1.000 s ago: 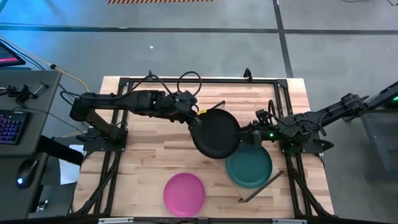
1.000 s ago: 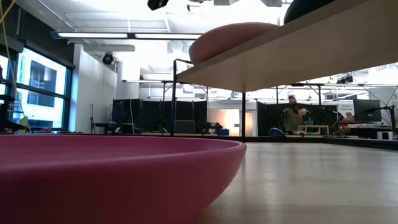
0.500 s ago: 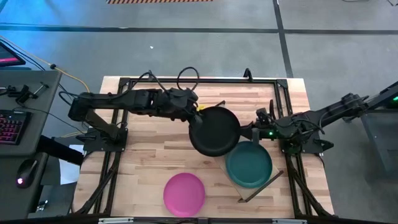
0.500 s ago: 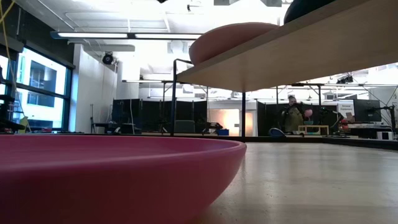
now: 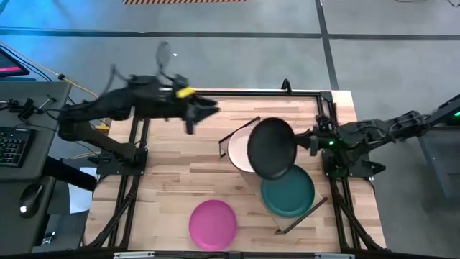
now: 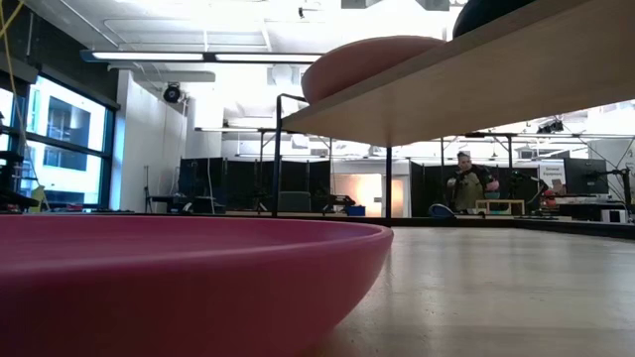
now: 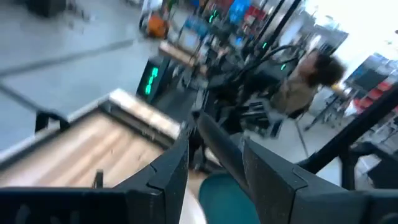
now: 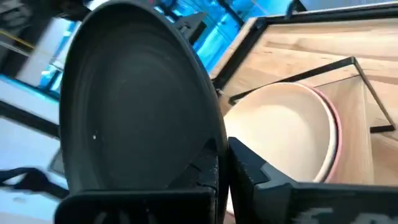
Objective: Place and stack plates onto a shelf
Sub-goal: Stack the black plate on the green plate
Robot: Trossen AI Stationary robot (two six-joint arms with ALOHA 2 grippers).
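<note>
Black plate (image 8: 137, 99) in right fingers (image 8: 221, 163), pink rim in wrist and low views

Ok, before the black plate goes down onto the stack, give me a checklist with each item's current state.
1. Right hand has the black plate by its rim: ok, fingers shut on the edge in the right wrist view.
2. Left hand out of the way: ok, it is near the table's far left edge, open and empty.
3. Stack ready: ok, the cream plate sits on the light pink plate on the shelf.
4. Black plate level for placing: not ok, it is tilted steeply.
5. Black plate centred over the stack: not ok, it partly overlaps the teal plate.
6. Magenta plate clear of the path: ok.
</note>
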